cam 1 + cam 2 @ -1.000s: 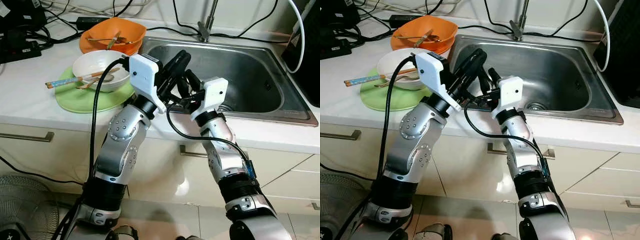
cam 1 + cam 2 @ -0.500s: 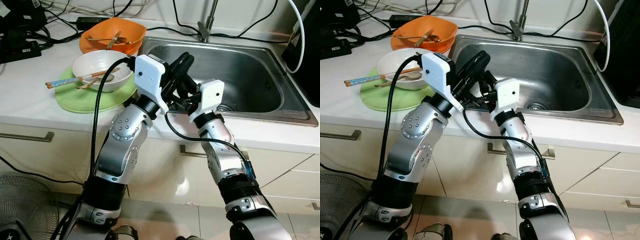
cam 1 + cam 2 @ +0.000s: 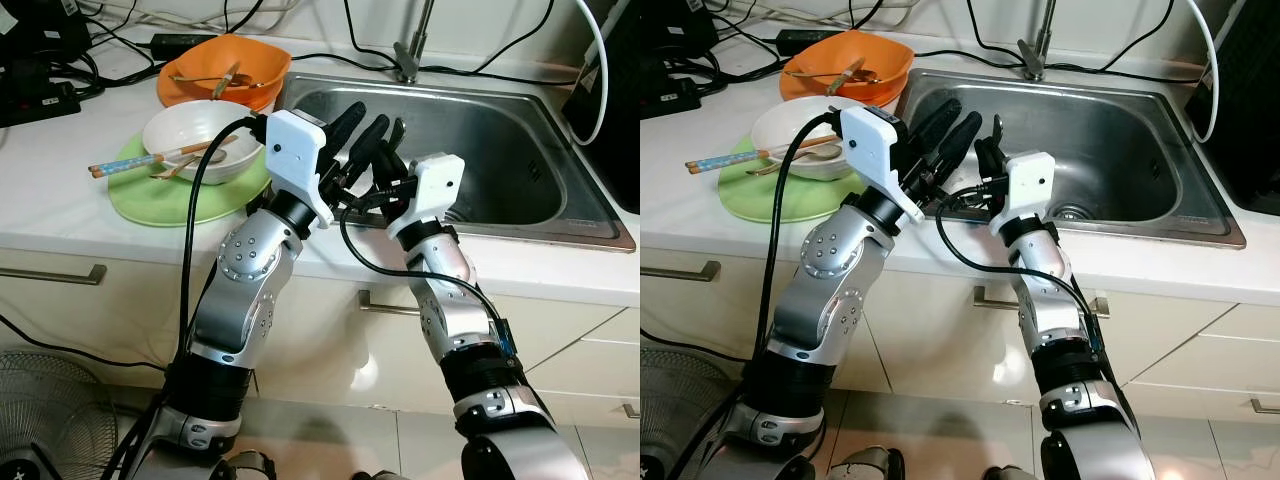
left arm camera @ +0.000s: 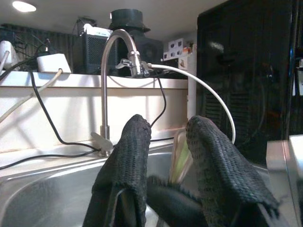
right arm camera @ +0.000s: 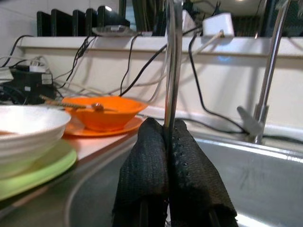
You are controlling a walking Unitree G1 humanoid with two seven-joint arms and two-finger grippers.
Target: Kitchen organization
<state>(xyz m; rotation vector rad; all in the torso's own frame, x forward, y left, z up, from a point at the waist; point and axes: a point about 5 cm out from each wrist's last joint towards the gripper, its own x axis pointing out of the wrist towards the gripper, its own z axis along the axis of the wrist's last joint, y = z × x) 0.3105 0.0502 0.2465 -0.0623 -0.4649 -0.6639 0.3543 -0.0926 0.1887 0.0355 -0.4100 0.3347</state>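
The dishes are where we start: a white bowl (image 3: 193, 138) with chopsticks (image 3: 150, 158) across its rim sits on a green plate (image 3: 170, 196) on the counter (image 3: 60, 190), and an orange bowl (image 3: 225, 70) with utensils in it stands just behind, all to the left of the sink (image 3: 500, 160). None of it has gone into the sink yet, so by our reckoning the tidying is barely begun — the whole stack is left to deal with.

Our right hand (image 5: 165, 142) hovers over the sink's near edge with its fingers pressed together on a thin, shiny metal piece (image 5: 170, 71) that stands up from between them; it looks like a utensil handle, though we cannot tell which kind. We judge it is bound for the basin.

Our left hand (image 3: 360, 135) is just beside the right one, over the sink's left part, its fingers (image 4: 128, 156) spread apart and gripping nothing. From its wrist we look past them to the tap (image 4: 111, 61) — and a pale green strip shows in the gap, too unclear to name.
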